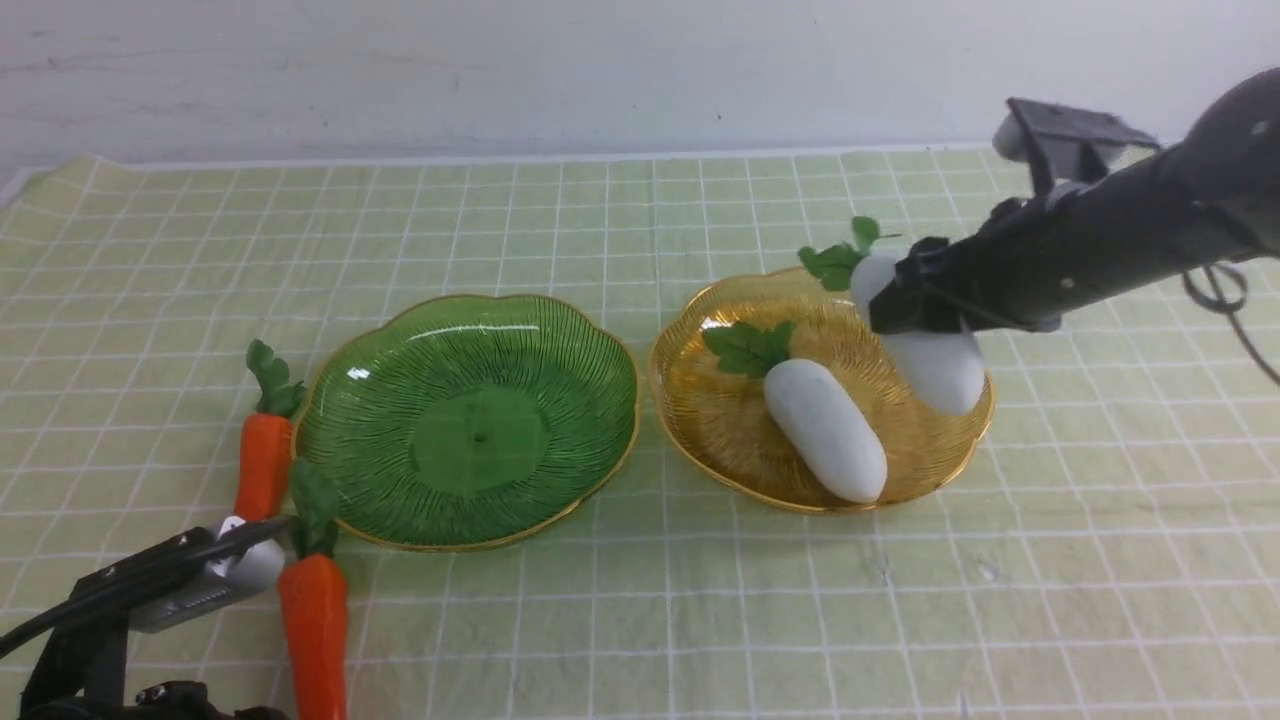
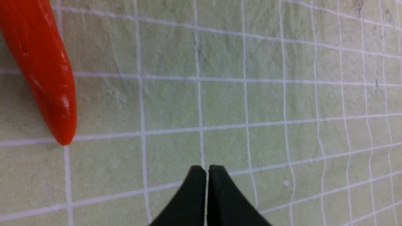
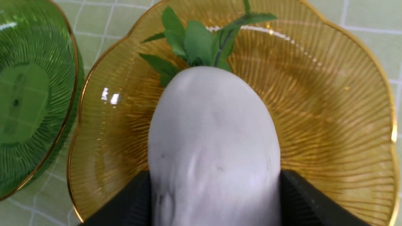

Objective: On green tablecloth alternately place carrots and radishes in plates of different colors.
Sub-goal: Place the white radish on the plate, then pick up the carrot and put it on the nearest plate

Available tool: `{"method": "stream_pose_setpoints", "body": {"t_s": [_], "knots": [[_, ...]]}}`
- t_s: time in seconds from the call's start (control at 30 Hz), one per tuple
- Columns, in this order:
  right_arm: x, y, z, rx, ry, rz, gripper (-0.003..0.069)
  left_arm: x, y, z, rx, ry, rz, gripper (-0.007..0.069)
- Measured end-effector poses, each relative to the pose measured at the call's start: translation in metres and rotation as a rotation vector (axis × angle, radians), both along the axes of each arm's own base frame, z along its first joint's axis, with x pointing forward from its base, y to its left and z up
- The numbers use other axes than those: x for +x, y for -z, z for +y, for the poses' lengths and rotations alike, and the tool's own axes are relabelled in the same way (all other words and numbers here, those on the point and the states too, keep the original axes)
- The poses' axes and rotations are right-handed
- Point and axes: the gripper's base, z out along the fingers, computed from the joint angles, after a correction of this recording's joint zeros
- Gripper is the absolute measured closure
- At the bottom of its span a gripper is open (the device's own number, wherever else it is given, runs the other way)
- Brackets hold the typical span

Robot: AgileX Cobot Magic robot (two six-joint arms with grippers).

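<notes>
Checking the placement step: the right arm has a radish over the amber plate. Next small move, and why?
Likely ease down a little and open the jaws. The right gripper has one radish above the amber plate's right side, apart from the other radish lying in it, so releasing there should land it inside.

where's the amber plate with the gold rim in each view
Front view: the amber-yellow ribbed plastic plate lies right of centre, next to the deep green ribbed plate.
Left wrist view: not in it.
Right wrist view: it fills most of the picture, behind the white oblong toy radish in the right gripper.
Shared landmark: the green plate beside it.
</notes>
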Motion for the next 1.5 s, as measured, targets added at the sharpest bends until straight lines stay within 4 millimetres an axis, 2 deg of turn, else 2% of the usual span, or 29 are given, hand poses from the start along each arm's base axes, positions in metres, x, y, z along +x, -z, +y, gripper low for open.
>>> {"method": "stream_pose_setpoints", "body": {"t_s": [0.17, 0.4, 0.5, 0.6, 0.73, 0.8, 0.83, 0.9, 1.0, 1.03, 1.07, 1.13, 1.23, 1.37, 1.5], "knots": [[0.006, 0.012, 0.014, -0.021, -0.014, -0.036, 0.0197, 0.001, 0.0, 0.001, 0.005, -0.012, -0.013, 0.0631], [0.008, 0.025, 0.016, -0.008, 0.001, 0.01, 0.0035, 0.001, 0.0, 0.001, 0.005, -0.012, -0.012, 0.0624], [0.009, 0.018, 0.019, 0.02, -0.006, 0.036, 0.0022, 0.001, 0.0, 0.001, 0.004, -0.01, -0.01, 0.0614], [0.01, -0.003, 0.023, 0.053, -0.032, 0.043, 0.0033, 0.0, 0.0, 0.0, 0.002, -0.004, -0.004, 0.0598], [0.005, -0.058, 0.029, 0.062, -0.159, 0.036, 0.01, -0.001, 0.0, -0.001, -0.003, 0.007, 0.008, 0.0566], [0.003, -0.073, 0.029, 0.052, -0.181, 0.036, 0.0127, -0.001, 0.0, -0.001, -0.003, 0.007, 0.008, 0.0558], [-0.002, -0.09, 0.028, 0.031, -0.21, 0.062, 0.0167, -0.001, 0.0, -0.001, -0.003, 0.007, 0.008, 0.0545], [-0.003, -0.109, 0.024, -0.013, -0.199, 0.069, 0.0223, -0.001, 0.0, -0.001, -0.003, 0.007, 0.008, 0.0533], [-0.005, -0.124, 0.016, -0.061, -0.116, 0.065, 0.0307, -0.001, 0.0, -0.001, -0.005, 0.01, 0.011, 0.0524], [-0.005, -0.125, 0.016, -0.06, -0.116, 0.062, 0.0307, -0.001, 0.0, -0.001, -0.004, 0.01, 0.011, 0.0523], [-0.009, -0.132, 0.011, -0.084, -0.069, 0.062, 0.0364, -0.002, 0.0, -0.001, -0.003, 0.014, 0.013, 0.0524], [-0.014, -0.139, 0.007, -0.11, -0.036, 0.049, 0.0407, -0.002, 0.001, -0.001, -0.004, 0.021, 0.02, 0.0524], [-0.031, -0.163, -0.001, -0.131, 0.008, -0.003, 0.0498, -0.003, 0.001, -0.001, 0.0, 0.031, 0.027, 0.0524], [-0.065, -0.194, -0.008, -0.116, 0.019, -0.078, 0.0562, -0.005, 0.002, -0.001, 0.004, 0.043, 0.038, 0.0524], [-0.099, -0.204, -0.015, -0.112, 0.02, -0.097, 0.0579, -0.006, 0.002, -0.002, -0.001, 0.05, 0.054, 0.0512]]}}
